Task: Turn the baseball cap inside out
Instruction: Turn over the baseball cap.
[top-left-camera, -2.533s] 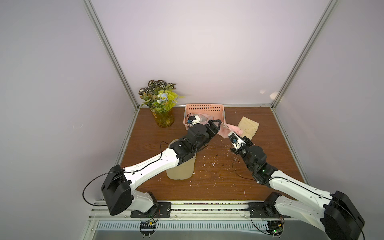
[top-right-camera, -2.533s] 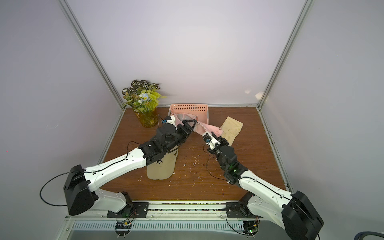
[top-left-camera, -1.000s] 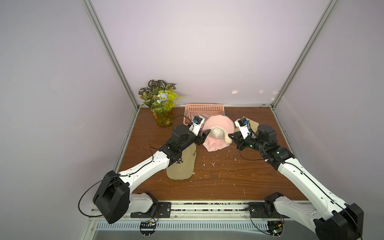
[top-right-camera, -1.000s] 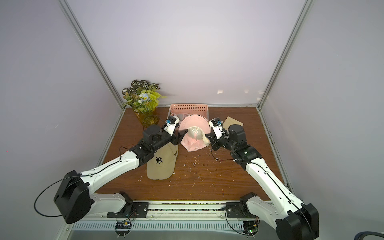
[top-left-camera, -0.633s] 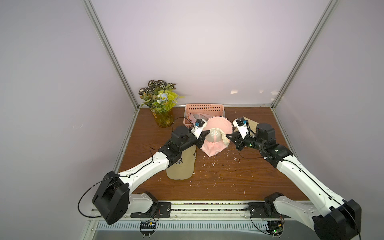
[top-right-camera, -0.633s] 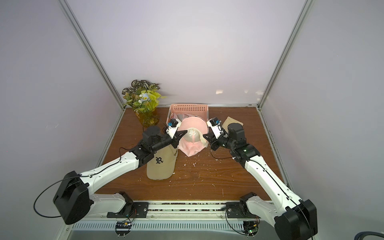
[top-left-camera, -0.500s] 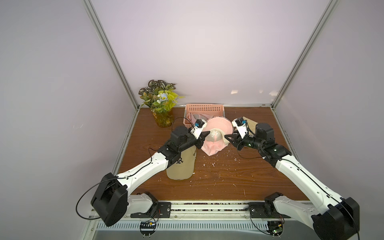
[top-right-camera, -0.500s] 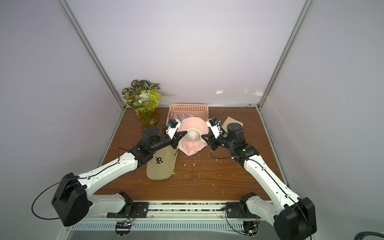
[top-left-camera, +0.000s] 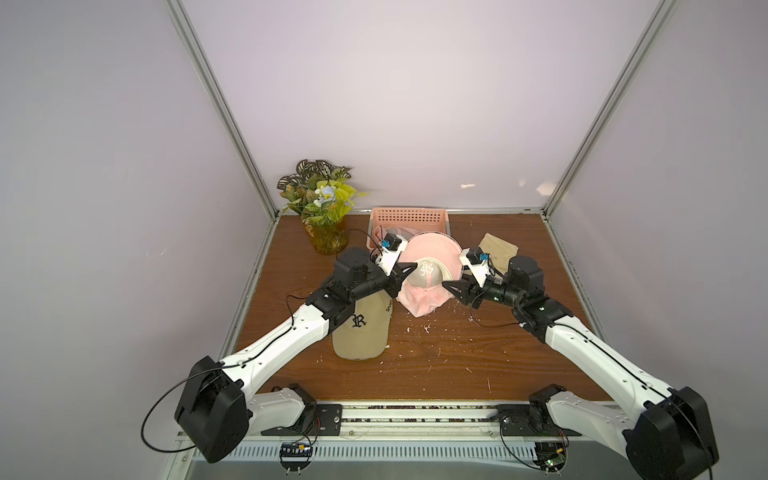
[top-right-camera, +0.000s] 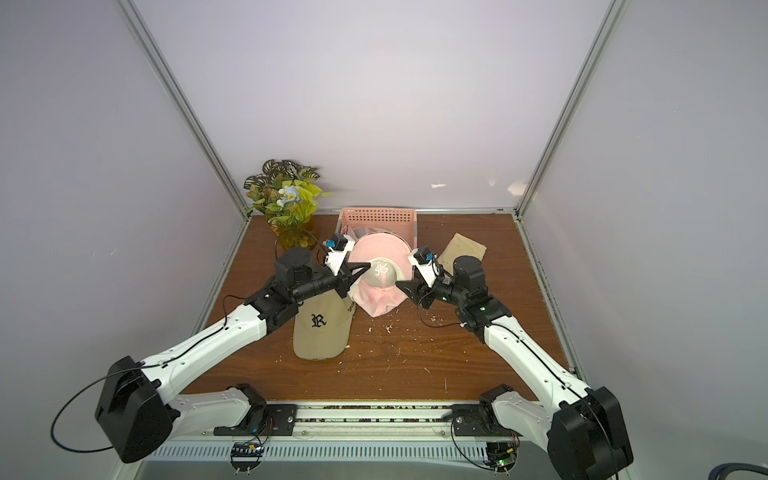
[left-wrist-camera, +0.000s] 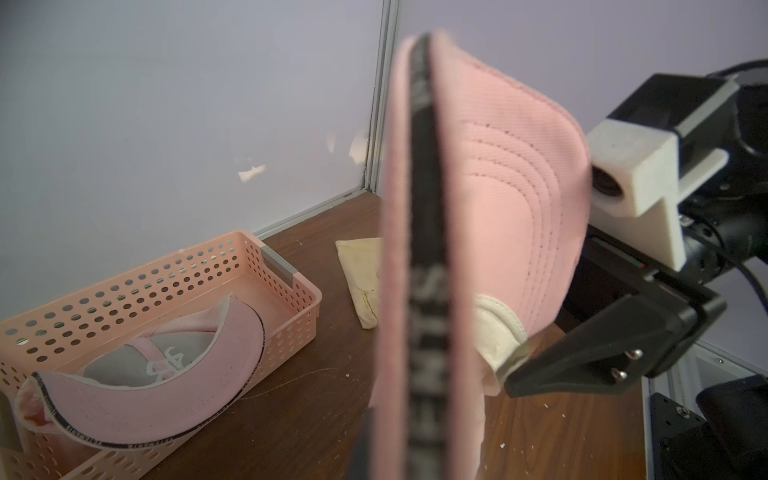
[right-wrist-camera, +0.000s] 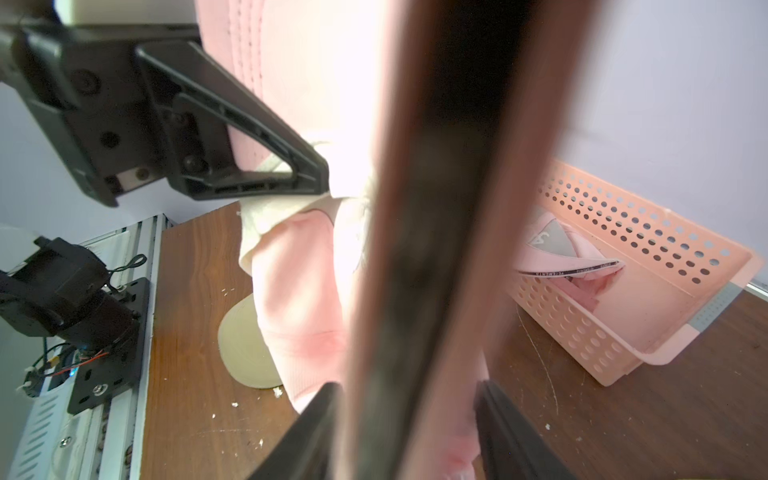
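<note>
Nearest, a tan twill cap lies flat on the wood-grain table. Mid-table, the left pincer is clamped on the limp pink baseball cap, held raised; the right pincer stands apart beside it. Behind sits a perforated pink plastic basket.

Both white-and-black arms reach in from the near rail and angle toward each other over the middle. The left tool is clamped tight on the edge of the pink fabric baseball cap, its black triangular fingers pressed together, wrist rolled so its white camera block sits on top. The right tool points back at it from the opposite side, jaws parted, with the cap's edge running between its fingers in its own wrist view, not pinched.
</note>
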